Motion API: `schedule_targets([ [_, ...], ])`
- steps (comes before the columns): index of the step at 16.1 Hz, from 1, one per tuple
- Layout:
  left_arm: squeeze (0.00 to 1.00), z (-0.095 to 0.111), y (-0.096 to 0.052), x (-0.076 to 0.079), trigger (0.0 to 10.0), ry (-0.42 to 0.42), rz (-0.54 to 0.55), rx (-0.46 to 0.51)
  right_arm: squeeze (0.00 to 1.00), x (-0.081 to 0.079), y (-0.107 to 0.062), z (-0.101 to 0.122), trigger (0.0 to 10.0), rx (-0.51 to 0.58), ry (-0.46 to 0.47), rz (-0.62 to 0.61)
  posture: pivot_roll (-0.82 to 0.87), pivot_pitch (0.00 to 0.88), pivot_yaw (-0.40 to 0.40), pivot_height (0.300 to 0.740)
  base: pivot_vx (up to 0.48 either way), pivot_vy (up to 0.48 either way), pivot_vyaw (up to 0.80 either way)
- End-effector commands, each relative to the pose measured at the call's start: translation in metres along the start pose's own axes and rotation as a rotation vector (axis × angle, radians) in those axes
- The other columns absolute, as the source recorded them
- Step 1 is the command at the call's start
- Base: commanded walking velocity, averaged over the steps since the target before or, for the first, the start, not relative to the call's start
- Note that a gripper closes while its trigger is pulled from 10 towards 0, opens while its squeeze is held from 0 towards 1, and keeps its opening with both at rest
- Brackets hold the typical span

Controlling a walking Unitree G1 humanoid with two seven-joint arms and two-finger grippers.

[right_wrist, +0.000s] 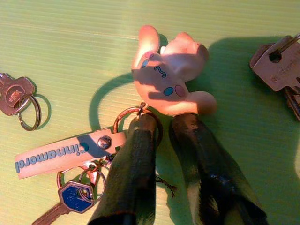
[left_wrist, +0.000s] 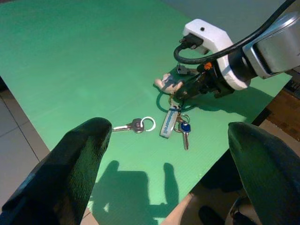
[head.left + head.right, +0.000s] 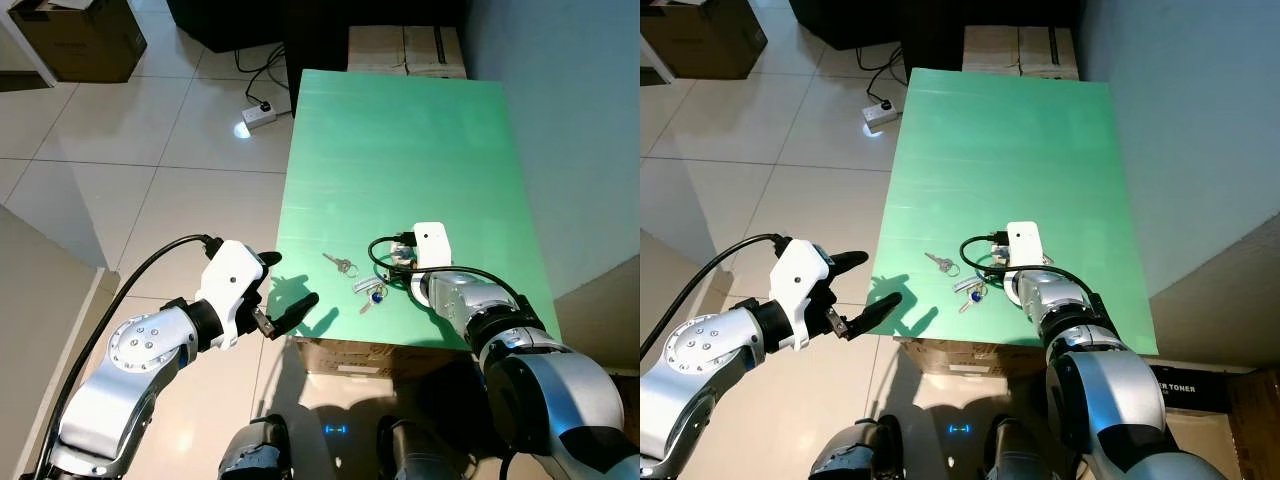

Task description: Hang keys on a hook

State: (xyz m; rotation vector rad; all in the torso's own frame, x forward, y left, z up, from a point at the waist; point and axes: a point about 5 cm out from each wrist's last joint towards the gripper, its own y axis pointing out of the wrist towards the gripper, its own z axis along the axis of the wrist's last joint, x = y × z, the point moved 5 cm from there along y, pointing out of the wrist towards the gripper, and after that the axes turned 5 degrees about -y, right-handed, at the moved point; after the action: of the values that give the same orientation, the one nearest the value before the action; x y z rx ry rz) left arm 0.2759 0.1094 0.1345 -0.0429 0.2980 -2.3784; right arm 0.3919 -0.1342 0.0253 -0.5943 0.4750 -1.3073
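A key bunch (image 3: 372, 288) with a white strap (image 1: 70, 152), a blue-headed key (image 1: 74, 197) and a pale cartoon charm (image 1: 164, 79) lies near the front edge of the green table (image 3: 400, 150). My right gripper (image 1: 161, 124) rests on the table with its fingers nearly together, over the bunch's ring just below the charm. A single key (image 3: 341, 264) on a ring lies a little to the left. Another set of keys (image 1: 279, 65) lies beside the charm. My left gripper (image 3: 290, 280) hovers open off the table's front left corner, holding nothing.
A power strip (image 3: 258, 115) with cables lies on the tiled floor left of the table. Cardboard boxes (image 3: 405, 50) stand behind the table and another (image 3: 80, 35) at the far left. A grey wall (image 3: 570, 120) runs along the right side.
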Motion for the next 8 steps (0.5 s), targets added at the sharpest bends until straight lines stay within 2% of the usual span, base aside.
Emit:
schedule_targets([
  [1, 0.0, -0.0027, -0.0006, 0.0018, 10.0, 0.002, -0.018, -0.011, 0.0, -0.0003, 0.0009, -0.0137, 0.0, -0.033, 0.006, 0.006, 0.08, 0.26, 0.07, 0.74, 0.0, 0.0, 0.0],
  [5, 0.0, -0.0024, 0.0025, -0.0003, 10.0, 0.005, -0.023, -0.007, 0.0, 0.0028, 0.0006, -0.0081, 0.0, 0.019, 0.011, -0.002, 0.07, 0.225, 0.07, 0.74, 0.0, 0.0, 0.0],
  [8, 0.0, -0.0025, 0.0037, -0.0051, 10.0, 0.007, -0.008, 0.005, 0.0, -0.0013, 0.0015, -0.0116, 0.0, 0.043, 0.005, 0.012, 0.05, 0.175, 0.068, 0.74, 0.0, 0.0, 0.0],
])
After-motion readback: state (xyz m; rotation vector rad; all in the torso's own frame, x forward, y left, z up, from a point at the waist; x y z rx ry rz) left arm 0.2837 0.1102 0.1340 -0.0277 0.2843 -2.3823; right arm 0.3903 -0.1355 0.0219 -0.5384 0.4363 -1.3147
